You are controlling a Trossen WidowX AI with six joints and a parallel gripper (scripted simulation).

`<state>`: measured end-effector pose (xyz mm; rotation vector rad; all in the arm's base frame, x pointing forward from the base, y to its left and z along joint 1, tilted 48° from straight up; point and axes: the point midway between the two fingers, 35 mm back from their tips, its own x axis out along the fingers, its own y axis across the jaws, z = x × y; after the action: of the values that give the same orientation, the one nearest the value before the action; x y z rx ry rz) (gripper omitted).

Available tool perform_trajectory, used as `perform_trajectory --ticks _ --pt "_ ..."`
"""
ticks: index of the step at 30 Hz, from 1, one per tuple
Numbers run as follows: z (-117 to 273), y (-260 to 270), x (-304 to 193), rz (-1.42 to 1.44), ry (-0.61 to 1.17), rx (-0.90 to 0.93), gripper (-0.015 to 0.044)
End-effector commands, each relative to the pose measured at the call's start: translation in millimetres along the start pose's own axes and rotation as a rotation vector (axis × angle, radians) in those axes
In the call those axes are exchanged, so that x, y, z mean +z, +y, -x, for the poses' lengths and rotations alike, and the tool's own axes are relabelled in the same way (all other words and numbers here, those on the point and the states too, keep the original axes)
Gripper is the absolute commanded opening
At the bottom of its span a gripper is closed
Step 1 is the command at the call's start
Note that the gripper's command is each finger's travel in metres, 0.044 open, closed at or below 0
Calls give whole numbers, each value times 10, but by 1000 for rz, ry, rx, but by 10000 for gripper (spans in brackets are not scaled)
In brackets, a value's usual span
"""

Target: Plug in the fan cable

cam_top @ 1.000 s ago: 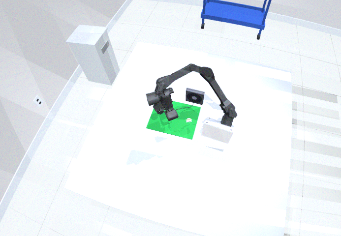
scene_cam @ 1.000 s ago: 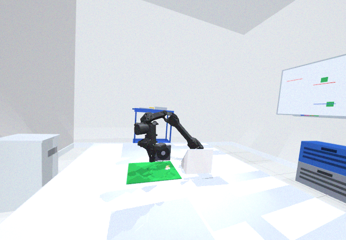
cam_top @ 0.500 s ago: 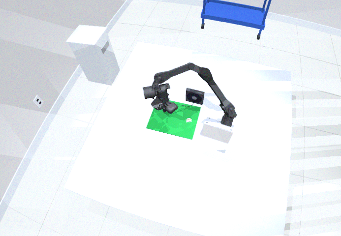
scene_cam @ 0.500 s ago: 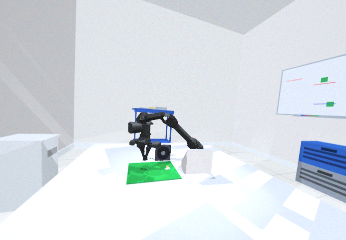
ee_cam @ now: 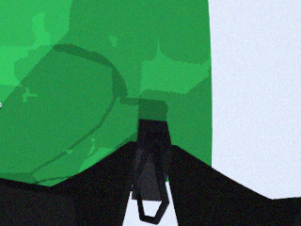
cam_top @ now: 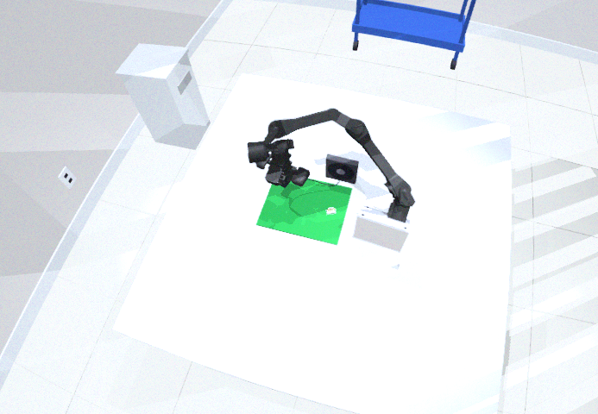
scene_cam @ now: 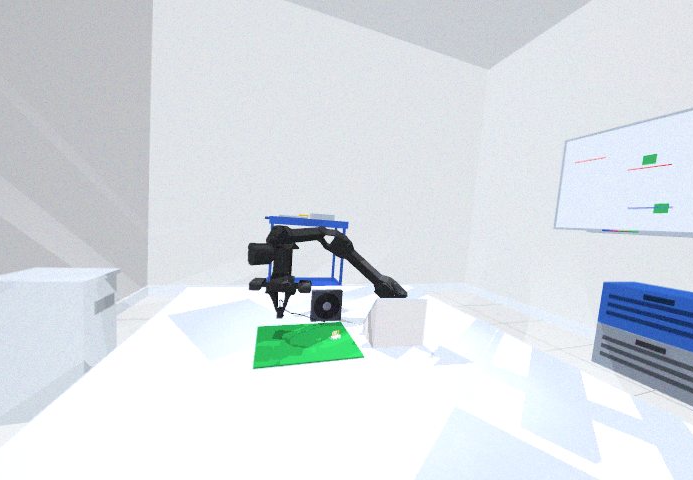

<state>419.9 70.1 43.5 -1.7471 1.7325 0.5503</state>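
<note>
Carrying is my step: my gripper (cam_top: 286, 179) (scene_cam: 279, 315) (ee_cam: 152, 151), nearly closed, pinches the plug (ee_cam: 152, 132), which must go towards four o'clock in the top view, then align above the header (cam_top: 330, 210) (scene_cam: 335, 335) (ee_cam: 1, 104).

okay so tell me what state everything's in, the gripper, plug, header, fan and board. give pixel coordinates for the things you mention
Gripper (cam_top: 285, 184) (scene_cam: 279, 314) (ee_cam: 152, 151): shut on the plug, raised above the table
Plug (ee_cam: 152, 174): held between the fingers, not on the header
Four-pin header (cam_top: 330, 210) (scene_cam: 335, 335): pins exposed, unplugged
Fan (cam_top: 341, 168) (scene_cam: 326, 305): standing upright
Board (cam_top: 304, 229) (scene_cam: 307, 355) (ee_cam: 188, 42): lying flat
</note>
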Motion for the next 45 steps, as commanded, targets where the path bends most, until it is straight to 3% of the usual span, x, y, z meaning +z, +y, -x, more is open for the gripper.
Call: perform_trajectory --ticks 1,45 --pt "-4 -35 -25 26 4 -4 0" --pt "-389 134 -10 57 -567 249 0"
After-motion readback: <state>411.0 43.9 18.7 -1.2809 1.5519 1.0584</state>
